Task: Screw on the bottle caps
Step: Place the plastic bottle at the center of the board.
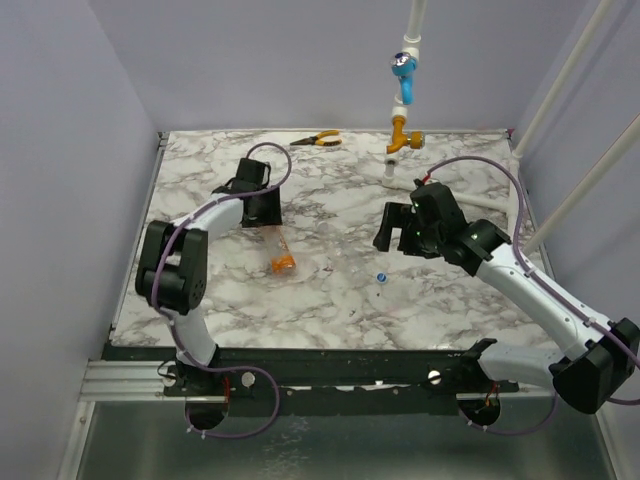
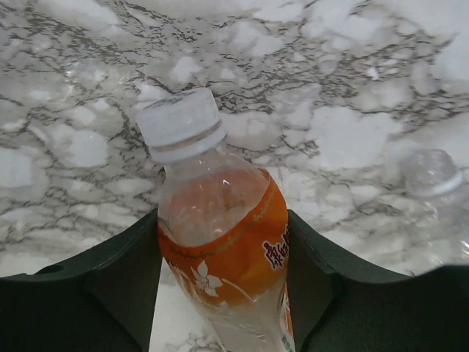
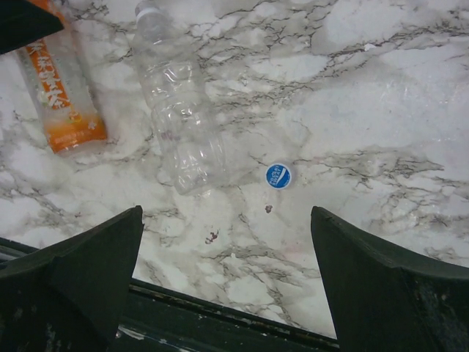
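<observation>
Lying on its side on the marble table [image 1: 200, 300], the bottle [image 2: 220, 242] sits between the fingers of the left claw [image 2: 220, 220], which is clenched on its body just below the shoulder. The whitish cap [image 2: 179, 123] is on the bottle's neck. The orange label [image 2: 245, 257] carries a white flower drawing and a few white Chinese characters on the orange; more characters run down the label in the right wrist view, too small to make out.

The right claw [image 3: 226, 210] hangs released above the table, its jaws spread wide and holding nothing. The blue cap [image 3: 278, 176] lies loose on the marble ahead of it, top side up, with white printing too small to read. Just beside the cap lies a clear empty bottle [image 3: 179, 110], its ribbed body unlabelled, alongside the orange one but apart from it.
</observation>
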Controlling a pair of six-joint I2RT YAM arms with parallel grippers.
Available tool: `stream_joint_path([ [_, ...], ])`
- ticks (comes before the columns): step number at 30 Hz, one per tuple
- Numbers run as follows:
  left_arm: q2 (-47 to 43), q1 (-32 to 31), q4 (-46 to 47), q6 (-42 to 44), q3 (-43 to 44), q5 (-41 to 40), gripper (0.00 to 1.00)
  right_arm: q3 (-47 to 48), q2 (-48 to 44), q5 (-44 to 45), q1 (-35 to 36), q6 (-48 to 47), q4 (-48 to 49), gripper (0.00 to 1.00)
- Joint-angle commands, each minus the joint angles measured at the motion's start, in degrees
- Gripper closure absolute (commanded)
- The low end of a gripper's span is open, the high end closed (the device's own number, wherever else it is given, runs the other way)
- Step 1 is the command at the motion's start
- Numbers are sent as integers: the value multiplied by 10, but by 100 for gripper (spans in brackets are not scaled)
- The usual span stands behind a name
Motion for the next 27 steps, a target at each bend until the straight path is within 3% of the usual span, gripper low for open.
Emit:
stream_joint_path([
  [1, 122, 2, -100, -12, 87, -32, 46, -37, -13, -26, -3, 6, 72, 0],
  [5, 185, 2, -113, -10, 130, -63, 35, -57, -16, -41, -3, -4, 89, 0],
  [10, 191, 2, -113, -22, 139, -80, 18, -71, -4, -66, -3, -29, 109, 0],
  [12, 187, 2, -114, -24, 143, -84, 1, -72, 7, -74, -3, -37, 118, 0],
  [27, 125, 20, -121, -21, 182, -106, 1, -7, 129, -107, 26, -90, 147, 0],
])
